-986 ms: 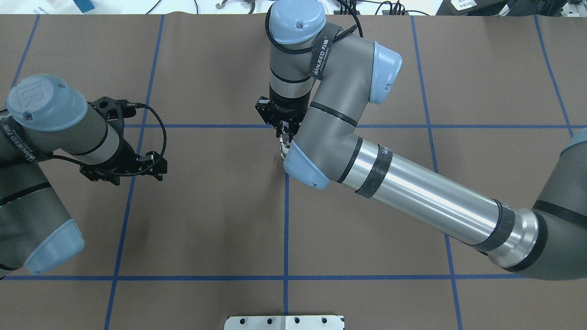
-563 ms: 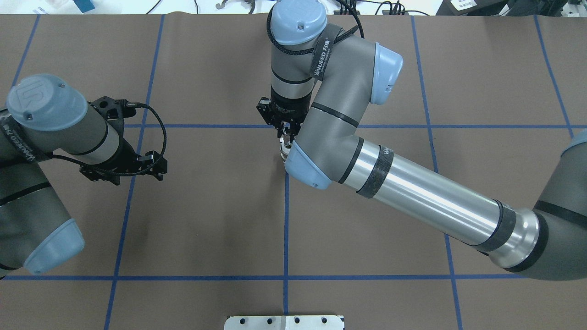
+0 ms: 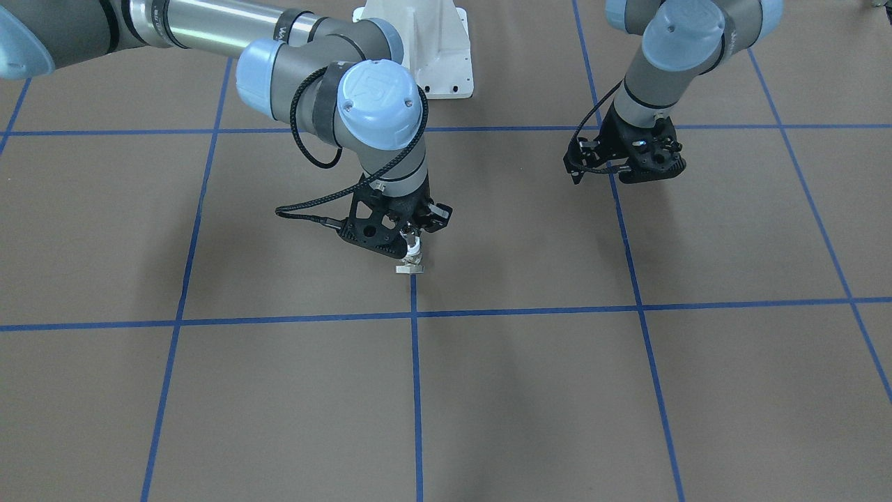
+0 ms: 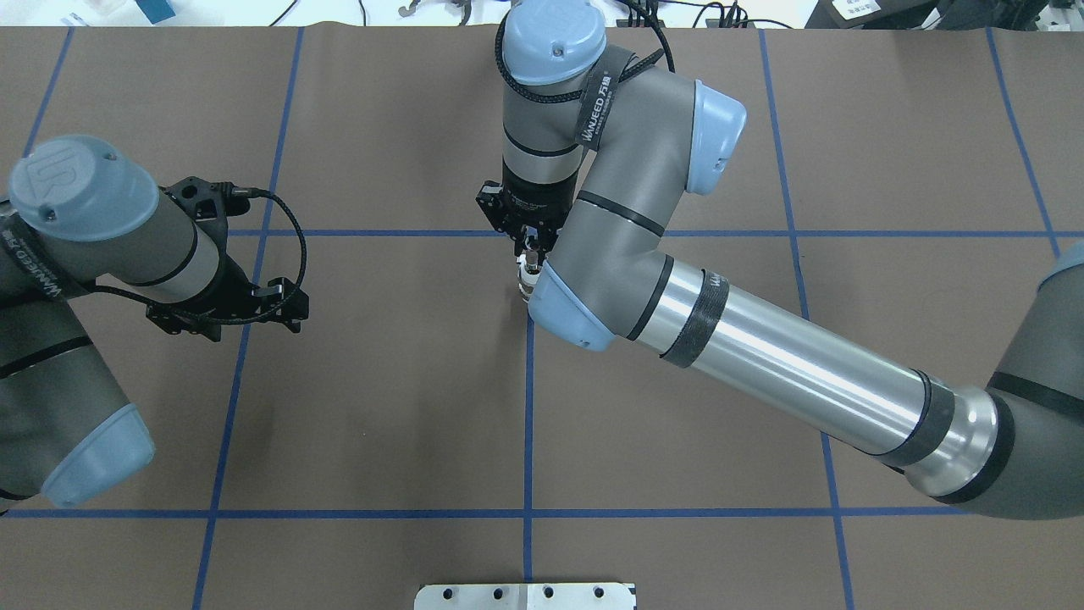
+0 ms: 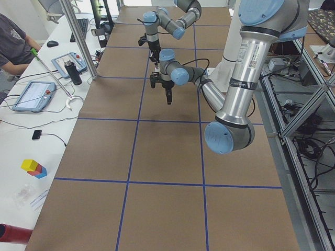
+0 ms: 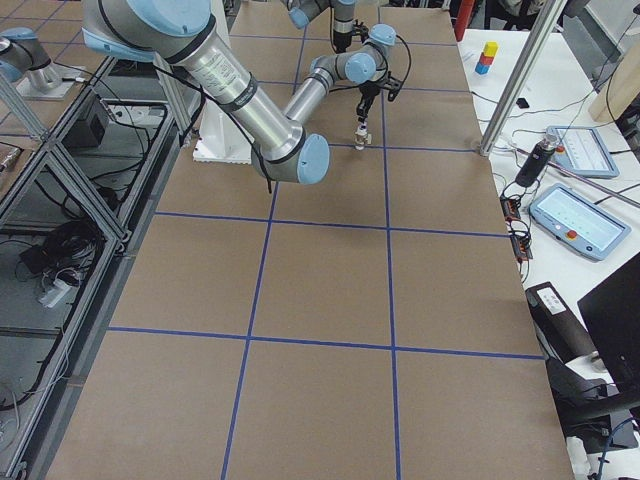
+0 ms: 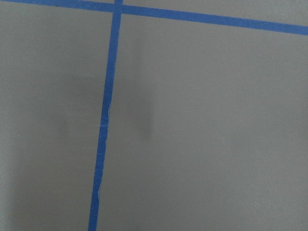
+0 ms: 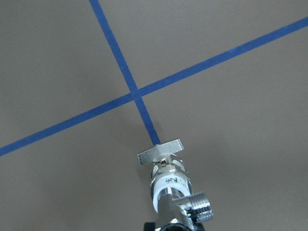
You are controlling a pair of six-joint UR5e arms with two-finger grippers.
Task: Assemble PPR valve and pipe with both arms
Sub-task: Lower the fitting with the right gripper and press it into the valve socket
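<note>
In the overhead view the right arm [image 4: 762, 347] comes in from about 4 o'clock. Its silver forearm slants toward 10 o'clock to the middle of the tabletop [image 4: 381, 407], and its wrist is folded so that the right gripper [image 3: 412, 240] points straight down. Its fingers are clenched on the chrome pipe [image 8: 190, 208], whose threaded side stub juts toward 4 o'clock in the right wrist view. The valve [image 8: 166, 168] hangs below the pipe, joined to it, white ring uppermost and flat tab handle lowest. The tab sits low over the blue tape line [image 4: 528, 407], just on the 6 o'clock side of a tape crossing in the overhead view. We cannot tell whether the tab touches the tabletop. The left arm [image 4: 76, 254] stands well apart at the 9 o'clock side, elbow bent, with the left gripper [image 3: 637, 174] aimed down above a tape line. We cannot tell whether its fingers are released or clenched, and its wrist camera shows only tabletop and tape.
</note>
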